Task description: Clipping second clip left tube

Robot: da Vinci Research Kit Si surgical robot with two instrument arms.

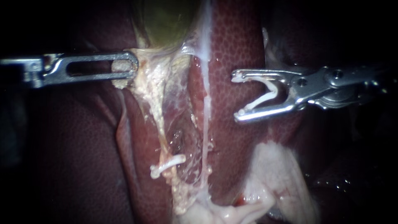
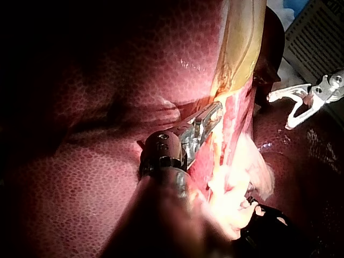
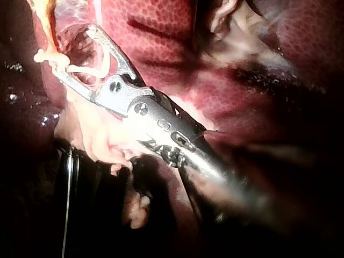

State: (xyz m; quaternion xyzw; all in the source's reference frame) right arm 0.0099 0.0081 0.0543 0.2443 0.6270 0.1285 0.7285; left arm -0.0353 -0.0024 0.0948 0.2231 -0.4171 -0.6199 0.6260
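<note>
— Where the whitish lump lies nearest, low on the right, what sits just left of it?

— That's the closed clip, set across the left tube at its near end. The right tube runs alongside, thin and white, just to the right.

— And a little farther?

— The right instrument comes in from the right over the liver. Its jaws stand wide, and both touch the open clip seated between them. The clip's mouth faces left.

— How does it stand to the tubes?

— It hangs right of the right tube and apart from it, so the left tube is farther off again.

— And the left instrument?

— Somewhat farther, in from the left. Its jaws are closed on pale tissue at the far end of the left tube, just beneath the gallbladder, which is greenish and farthest of all.
</note>
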